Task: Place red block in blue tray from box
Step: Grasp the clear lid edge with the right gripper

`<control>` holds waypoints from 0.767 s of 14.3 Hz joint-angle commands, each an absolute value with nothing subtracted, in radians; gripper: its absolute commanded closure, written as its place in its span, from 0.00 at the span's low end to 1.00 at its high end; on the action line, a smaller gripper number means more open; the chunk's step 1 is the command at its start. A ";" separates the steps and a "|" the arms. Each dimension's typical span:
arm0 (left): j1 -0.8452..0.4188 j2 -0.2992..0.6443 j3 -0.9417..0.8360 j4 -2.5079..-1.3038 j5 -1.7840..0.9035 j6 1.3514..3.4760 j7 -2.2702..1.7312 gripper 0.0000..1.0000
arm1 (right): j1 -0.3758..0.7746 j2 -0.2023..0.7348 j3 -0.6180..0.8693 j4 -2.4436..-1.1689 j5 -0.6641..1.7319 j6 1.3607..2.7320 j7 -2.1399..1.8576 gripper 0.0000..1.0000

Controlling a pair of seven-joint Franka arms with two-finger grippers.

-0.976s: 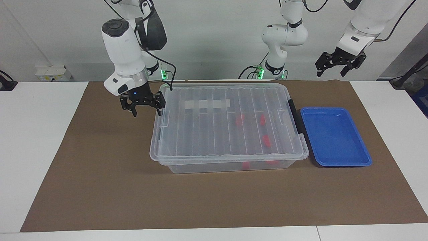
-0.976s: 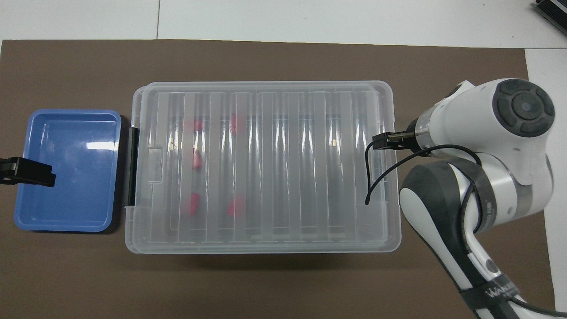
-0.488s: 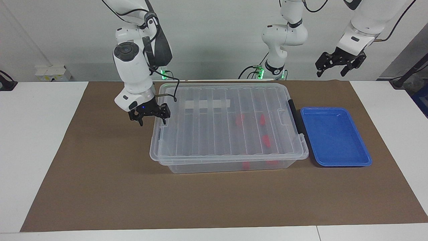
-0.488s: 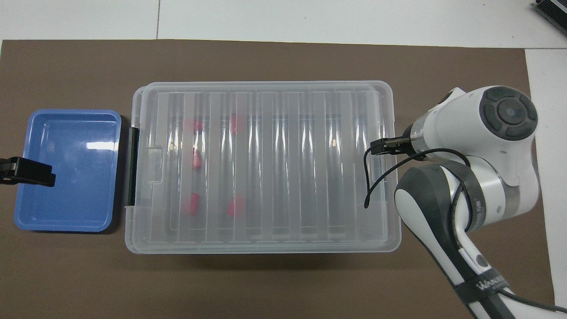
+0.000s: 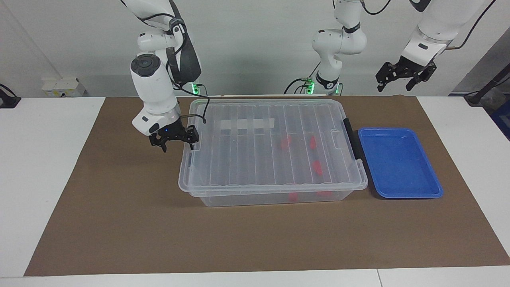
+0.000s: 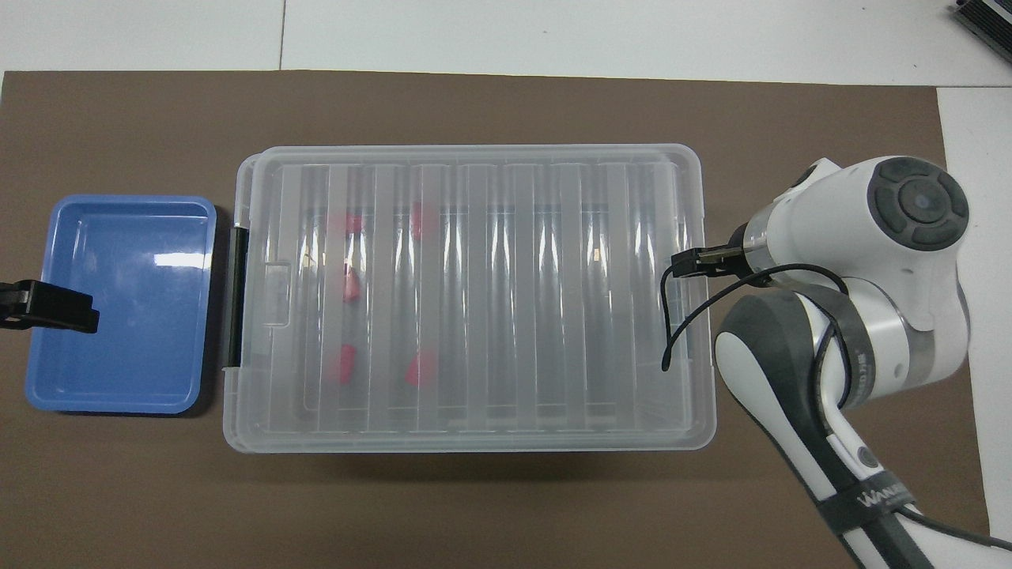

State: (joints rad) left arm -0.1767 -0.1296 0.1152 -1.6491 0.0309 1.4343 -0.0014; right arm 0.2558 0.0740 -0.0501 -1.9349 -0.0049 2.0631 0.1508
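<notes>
Red block [image 5: 317, 168]: in lidded box [image 5: 223, 119]. Right end effector [image 5: 174, 137] wide, empty, opposite latch end; I'd unlatch squarely. Left end effector [image 5: 405, 73] wide, waiting.

Clear, glossy ribbed plastic on the box [image 5: 271, 159], red blocks [image 5: 317, 167] blurred through its lid. The blue tray [image 5: 399, 191] gleams, smooth plastic. Matt brown mat [image 5: 199, 239] lies over a smooth white tabletop [image 5: 40, 179].
</notes>
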 commanded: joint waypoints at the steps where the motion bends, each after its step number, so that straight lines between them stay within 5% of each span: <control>1: -0.178 -0.149 0.121 -1.664 0.018 1.434 -0.012 0.00 | 0.242 0.055 -0.049 -1.960 0.005 2.083 0.118 0.00; 11: -0.178 -0.150 0.120 -1.666 0.018 1.434 -0.012 0.00 | 0.204 0.054 -0.052 -1.951 -0.008 2.071 0.103 0.00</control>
